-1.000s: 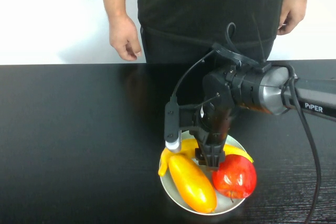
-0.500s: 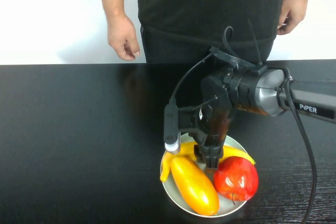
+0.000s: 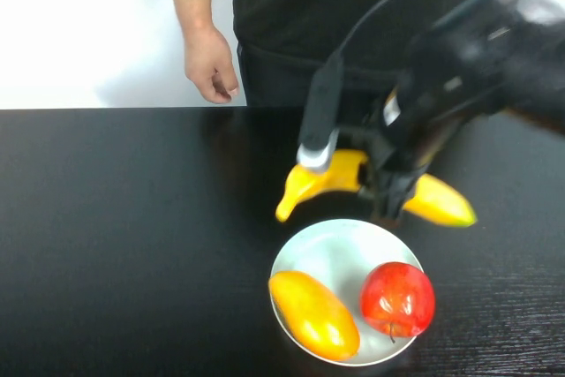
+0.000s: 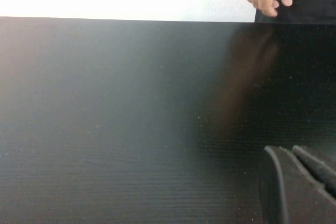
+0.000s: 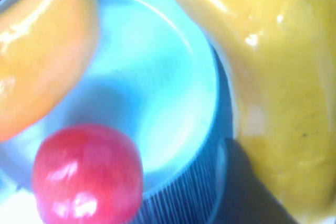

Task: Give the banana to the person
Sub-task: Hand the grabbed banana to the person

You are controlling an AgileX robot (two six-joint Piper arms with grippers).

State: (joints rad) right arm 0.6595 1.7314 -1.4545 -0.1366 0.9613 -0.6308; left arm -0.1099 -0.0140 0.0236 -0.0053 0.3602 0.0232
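My right gripper (image 3: 387, 200) is shut on the yellow banana (image 3: 328, 179) and holds it in the air above the far rim of the white plate (image 3: 331, 249). The banana's ends stick out on both sides of the gripper. In the right wrist view the banana (image 5: 273, 87) fills one side, pressed against a dark finger (image 5: 247, 182). The person (image 3: 353, 15) in a black shirt stands behind the table, one hand (image 3: 210, 64) hanging at the left. My left gripper (image 4: 302, 182) shows only in the left wrist view, high over the black table, away from the fruit.
The plate holds a yellow-orange oval fruit (image 3: 313, 313) and a red apple (image 3: 397, 297), both below the banana. They also show in the right wrist view: oval fruit (image 5: 37, 51), apple (image 5: 86, 174). The black table (image 3: 132, 236) stretches wide to the left.
My right gripper has lifted the banana off the plate and carried it up and toward the person. The oval fruit and apple stayed on the plate.
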